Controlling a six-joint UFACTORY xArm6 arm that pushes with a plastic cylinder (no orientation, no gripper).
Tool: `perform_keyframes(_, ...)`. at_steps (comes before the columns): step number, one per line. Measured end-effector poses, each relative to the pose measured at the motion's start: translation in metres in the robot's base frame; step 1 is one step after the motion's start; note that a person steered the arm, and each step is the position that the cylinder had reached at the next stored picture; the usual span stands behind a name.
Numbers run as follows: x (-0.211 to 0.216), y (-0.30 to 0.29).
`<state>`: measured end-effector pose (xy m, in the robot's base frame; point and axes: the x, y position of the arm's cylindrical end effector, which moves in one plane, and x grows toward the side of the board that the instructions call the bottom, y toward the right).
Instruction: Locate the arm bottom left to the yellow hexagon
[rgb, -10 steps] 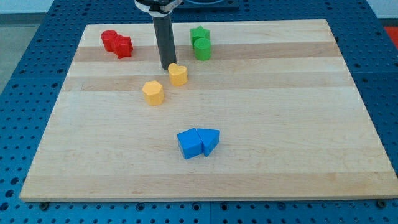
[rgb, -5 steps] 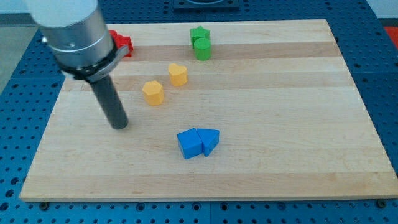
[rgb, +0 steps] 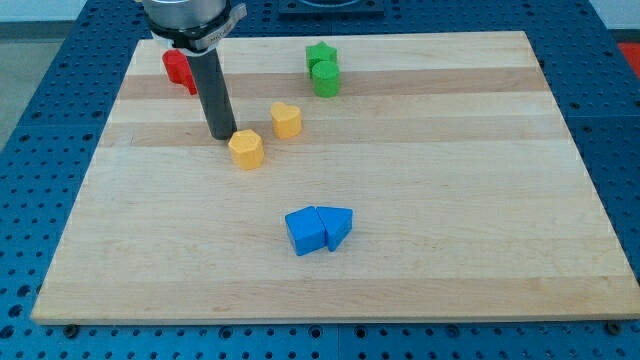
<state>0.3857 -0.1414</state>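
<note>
pale striped wooden board (rgb: 420, 200) on a blue pegboard table (rgb: 30, 150). dark smooth rod, no pincer on it; my tip (rgb: 221, 136) down just upper left of the yellow hexagon (rgb: 246, 149), near mid-board. yellow heart-like block (rgb: 286, 119) up right. blue cube (rgb: 305, 231) touching blue wedge (rgb: 337, 226). green blocks (rgb: 323, 70) stacked together, red blocks (rgb: 179, 68) partly hidden.

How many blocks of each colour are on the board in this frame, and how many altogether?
Red: 2, partly hidden behind the rod
Green: 2
Yellow: 2
Blue: 2
Total: 8 blocks
</note>
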Motion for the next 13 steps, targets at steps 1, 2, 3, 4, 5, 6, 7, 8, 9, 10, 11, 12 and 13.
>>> perform_keyframes(1, 0.023, -0.029)
perform_keyframes(2, 0.092, -0.049)
perform_keyframes(3, 0.121, -0.046)
perform_keyframes(4, 0.125, -0.013)
perform_keyframes(5, 0.104, 0.003)
perform_keyframes(6, 0.101, 0.008)
perform_keyframes(7, 0.101, 0.008)
perform_keyframes(8, 0.101, 0.008)
perform_keyframes(9, 0.077, 0.01)
perform_keyframes(10, 0.076, 0.01)
perform_keyframes(11, 0.075, 0.01)
perform_keyframes(12, 0.068, 0.01)
perform_keyframes(13, 0.068, 0.01)
